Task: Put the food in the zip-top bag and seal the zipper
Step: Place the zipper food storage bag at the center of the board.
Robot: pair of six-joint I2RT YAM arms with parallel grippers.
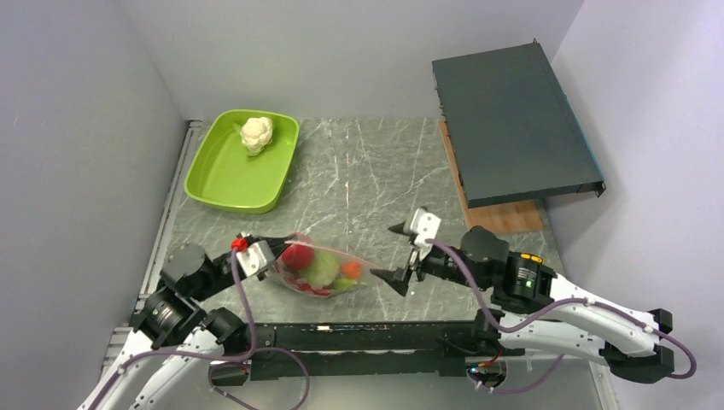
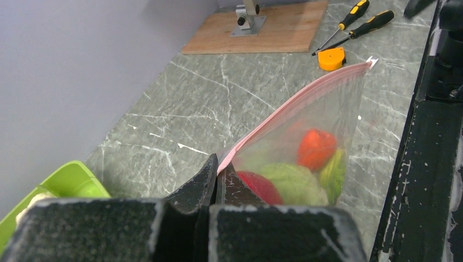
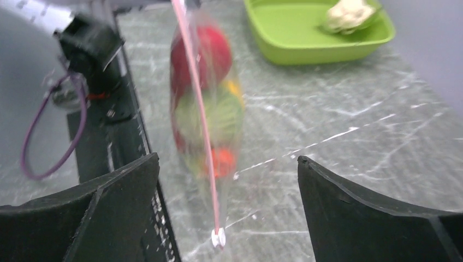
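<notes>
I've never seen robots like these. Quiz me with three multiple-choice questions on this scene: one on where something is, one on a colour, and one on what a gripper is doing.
1. Where is the white cauliflower toy? A on a shelf; B in the lime-green tray; C in a bowl.
2. What colour is the strip along the mouth of the clear bag? A blue; B black; C pale pink.
3. The right gripper is: A open; B shut on the bag; C shut on the tray.

Answers:
1 B: it lies at the tray's far end.
2 C: both wrist views show it pink.
3 A: its fingers stand wide apart, clear of the bag.
</notes>
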